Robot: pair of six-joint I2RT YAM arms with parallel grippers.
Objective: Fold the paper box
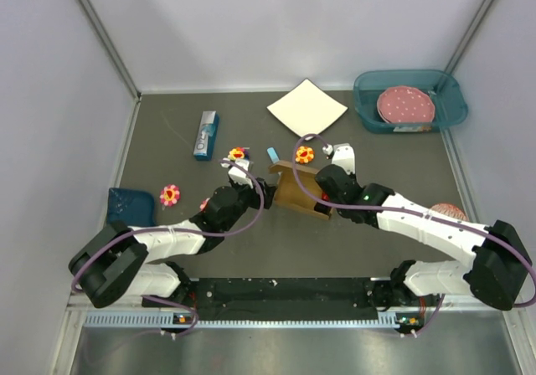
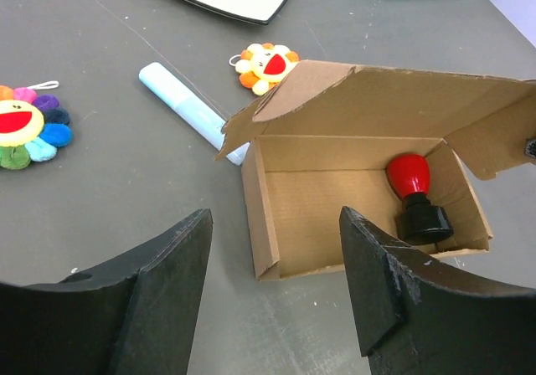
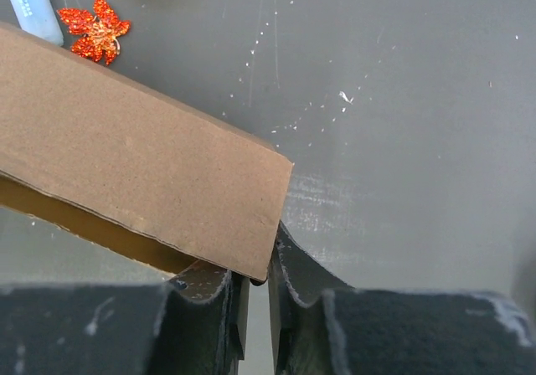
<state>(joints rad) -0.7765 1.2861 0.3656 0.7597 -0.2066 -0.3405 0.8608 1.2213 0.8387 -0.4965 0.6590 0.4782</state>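
L arm [image 1: 167,241] & R arm [image 1: 427,228]: white link shells w/ black joints, black bases. Purple cable [image 1: 311,136] loops along each. Small green LED [image 1: 366,197] on R arm. L gripper [image 2: 276,258]: broad matte-black curved fingers. R gripper [image 3: 255,283]: black fingers, whitish scuffs.

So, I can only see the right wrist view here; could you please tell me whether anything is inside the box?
Observer: Yes. What looks like a red-handled black stamp lies inside the paper box, toward the right end as the left wrist view shows it.
Operator: Thank you. Is the box closed over it?
Observer: No. The lid flap is raised at the far side, so the inside is open to view.
Operator: And is the left gripper holding anything?
Observer: No. The left gripper is open, with nothing between its fingers.
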